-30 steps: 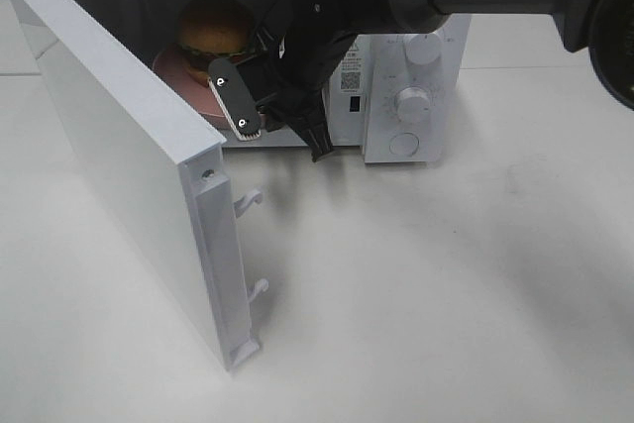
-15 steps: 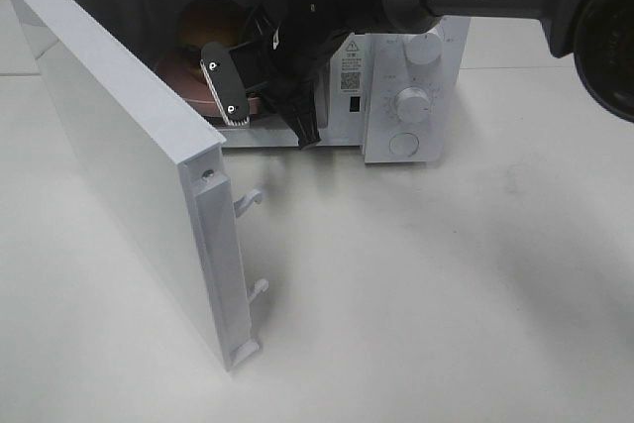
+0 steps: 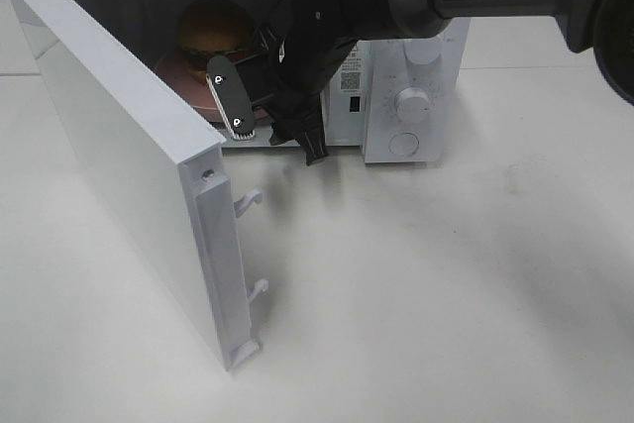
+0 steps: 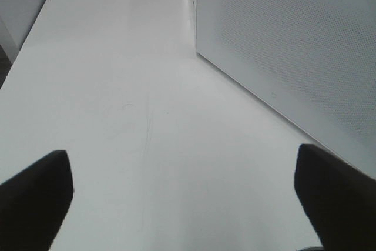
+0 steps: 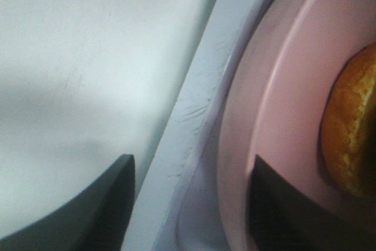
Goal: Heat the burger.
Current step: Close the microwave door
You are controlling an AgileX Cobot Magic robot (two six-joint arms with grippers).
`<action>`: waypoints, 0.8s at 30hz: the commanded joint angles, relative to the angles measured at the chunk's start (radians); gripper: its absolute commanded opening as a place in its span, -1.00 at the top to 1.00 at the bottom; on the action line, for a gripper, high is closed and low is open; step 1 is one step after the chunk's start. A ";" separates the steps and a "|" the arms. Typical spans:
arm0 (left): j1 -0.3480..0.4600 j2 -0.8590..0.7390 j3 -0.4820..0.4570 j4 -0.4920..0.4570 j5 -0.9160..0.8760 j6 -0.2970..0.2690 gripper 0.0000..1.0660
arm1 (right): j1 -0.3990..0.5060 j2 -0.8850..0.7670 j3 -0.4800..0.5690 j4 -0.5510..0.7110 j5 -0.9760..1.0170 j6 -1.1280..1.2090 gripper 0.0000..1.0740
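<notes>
Now that the burger [image 3: 213,27] sits on its pink plate [image 3: 180,74] inside the microwave [image 3: 436,96], the right gripper [image 3: 281,142] has spread its jaws at the opening and let the plate go, the left gripper [image 4: 187,204] hangs wide open over the surface [image 4: 117,86], and shutting the door [image 3: 129,165] looks like the next step.

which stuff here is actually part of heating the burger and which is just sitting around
For the job: burger, pink plate under it, microwave, its open door, knobs, right gripper.
Just around: table, left gripper, open and empty.
</notes>
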 commanded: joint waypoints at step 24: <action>0.001 -0.019 0.004 -0.003 -0.014 -0.005 -0.77 | 0.001 -0.249 0.307 0.034 -0.117 0.090 -0.42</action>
